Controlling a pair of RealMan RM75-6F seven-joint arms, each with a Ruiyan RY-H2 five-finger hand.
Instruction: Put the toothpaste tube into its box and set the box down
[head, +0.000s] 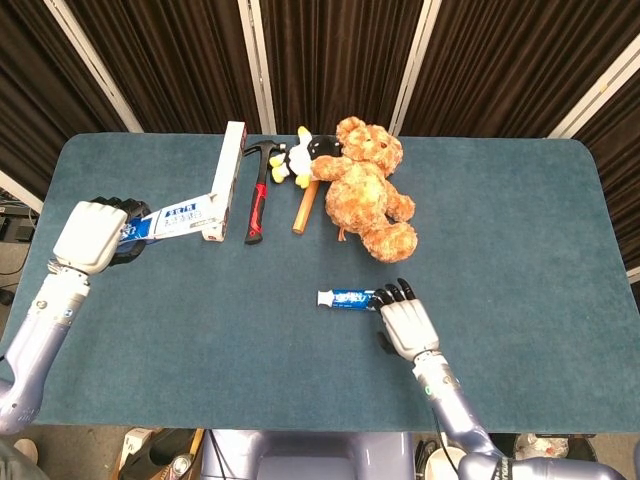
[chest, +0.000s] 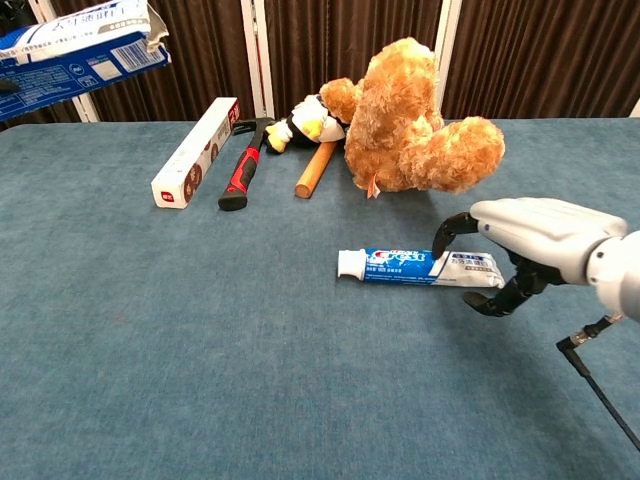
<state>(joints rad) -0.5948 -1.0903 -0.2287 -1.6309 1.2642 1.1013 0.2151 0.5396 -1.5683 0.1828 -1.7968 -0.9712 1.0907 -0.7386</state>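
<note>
The toothpaste tube (head: 350, 298) lies flat on the blue table (head: 520, 230), in front of the teddy bear (head: 368, 187), its cap pointing away from the right hand (head: 405, 322). That hand hovers over the tube's crimped end, fingers curled downward around it but holding nothing I can make out. Far off to the bear's other side, the left hand (head: 92, 235) grips the toothpaste box (head: 172, 220) lifted above the table, open flap toward the bear. Beside the bear rest a hammer (head: 258, 195), a long white carton (head: 225, 180) and a small penguin toy (head: 296, 155).
</note>
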